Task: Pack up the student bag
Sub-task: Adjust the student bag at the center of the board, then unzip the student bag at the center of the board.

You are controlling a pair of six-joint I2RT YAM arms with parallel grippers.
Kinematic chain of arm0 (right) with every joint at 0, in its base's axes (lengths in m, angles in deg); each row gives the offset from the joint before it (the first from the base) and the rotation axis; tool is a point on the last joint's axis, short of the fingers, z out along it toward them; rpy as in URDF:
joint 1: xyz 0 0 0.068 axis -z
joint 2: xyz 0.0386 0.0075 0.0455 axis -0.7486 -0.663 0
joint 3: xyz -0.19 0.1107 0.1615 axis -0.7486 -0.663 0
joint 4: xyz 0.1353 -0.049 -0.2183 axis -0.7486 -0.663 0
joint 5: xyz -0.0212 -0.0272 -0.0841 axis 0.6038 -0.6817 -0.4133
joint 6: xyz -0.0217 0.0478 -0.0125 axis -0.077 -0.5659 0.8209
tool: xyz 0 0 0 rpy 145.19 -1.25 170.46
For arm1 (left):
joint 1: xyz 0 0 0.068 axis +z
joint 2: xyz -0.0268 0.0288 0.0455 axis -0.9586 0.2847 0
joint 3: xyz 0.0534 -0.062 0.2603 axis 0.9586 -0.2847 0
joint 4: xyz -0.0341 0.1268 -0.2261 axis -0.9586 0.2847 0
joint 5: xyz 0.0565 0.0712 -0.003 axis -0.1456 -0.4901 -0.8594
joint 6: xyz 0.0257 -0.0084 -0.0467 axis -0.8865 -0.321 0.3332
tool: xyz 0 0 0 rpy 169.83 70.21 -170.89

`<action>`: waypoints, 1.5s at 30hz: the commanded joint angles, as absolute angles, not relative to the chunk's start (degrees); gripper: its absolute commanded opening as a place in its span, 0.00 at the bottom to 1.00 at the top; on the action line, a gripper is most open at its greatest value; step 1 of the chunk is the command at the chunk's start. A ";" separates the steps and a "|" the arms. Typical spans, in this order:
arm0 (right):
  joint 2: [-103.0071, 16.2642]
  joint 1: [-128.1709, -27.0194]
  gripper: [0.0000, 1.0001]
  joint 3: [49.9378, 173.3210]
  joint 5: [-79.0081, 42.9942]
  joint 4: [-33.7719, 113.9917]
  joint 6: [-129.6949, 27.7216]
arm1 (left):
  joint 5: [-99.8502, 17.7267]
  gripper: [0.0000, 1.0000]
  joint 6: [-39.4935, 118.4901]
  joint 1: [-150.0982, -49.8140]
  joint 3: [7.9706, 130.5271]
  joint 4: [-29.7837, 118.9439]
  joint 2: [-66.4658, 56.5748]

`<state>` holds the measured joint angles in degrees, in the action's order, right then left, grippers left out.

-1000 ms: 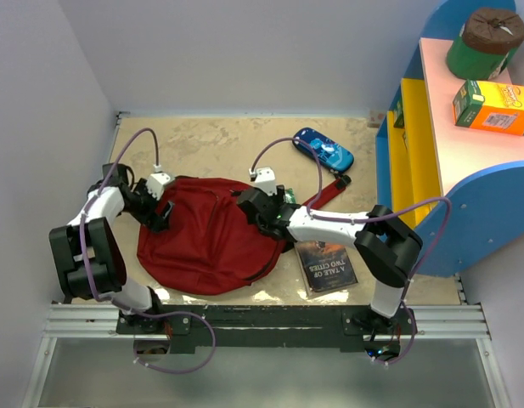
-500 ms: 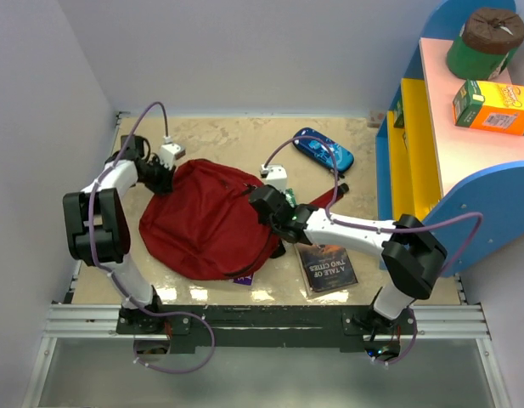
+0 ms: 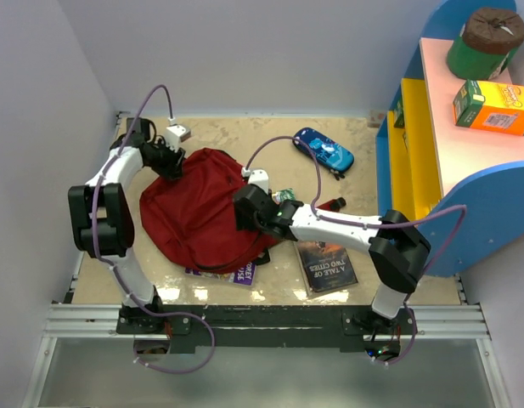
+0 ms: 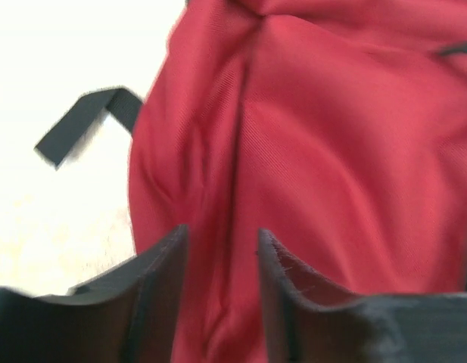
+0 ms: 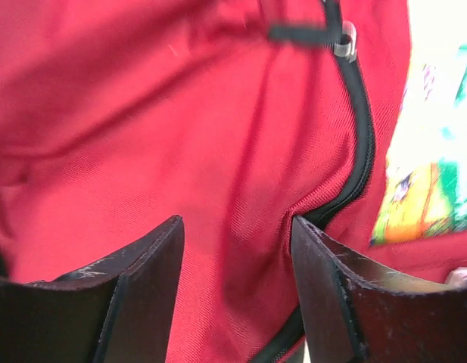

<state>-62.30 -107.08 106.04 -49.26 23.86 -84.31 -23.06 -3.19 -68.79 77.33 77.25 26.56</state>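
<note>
Nearest on the tabletop (image 3: 211,136): a purple book (image 3: 230,274) partly under the bag (image 3: 189,217), and a dark book (image 3: 327,265) just beside the bag on the right; in the middle, the red bag lying flat; right gripper (image 5: 235,227) down on the bag's right side, fingers wide apart, red cloth and black zipper (image 5: 362,144) below; left gripper (image 4: 222,234) at the bag's far left edge, fingers a little apart, red cloth in the gap; farther back, a blue case (image 3: 323,150); off to the right, a shelf (image 3: 465,161) with an orange box (image 3: 492,105) and a green pot (image 3: 482,42).
</note>
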 commanded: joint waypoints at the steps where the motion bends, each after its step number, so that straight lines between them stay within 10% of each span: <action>1: -58.27 -105.86 0.59 113.15 -53.23 24.70 -74.25 | -15.94 0.52 -8.11 -66.08 81.00 87.25 19.06; 13: -65.74 -97.43 0.53 116.32 -42.04 32.80 -47.43 | -7.92 0.84 -5.75 -79.25 67.43 86.07 9.73; 25: -68.46 -88.99 0.60 120.37 -18.63 28.22 -35.21 | -11.97 0.87 -3.37 -81.19 59.48 73.05 13.34; 45: -77.34 -88.99 0.57 124.15 -20.90 25.41 -31.25 | -15.92 0.84 -2.58 -81.19 54.03 67.87 12.55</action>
<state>-77.68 -88.70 123.17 -20.15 23.97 -32.69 -15.54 -4.05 -81.36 54.79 70.10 14.15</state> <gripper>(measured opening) 0.586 0.842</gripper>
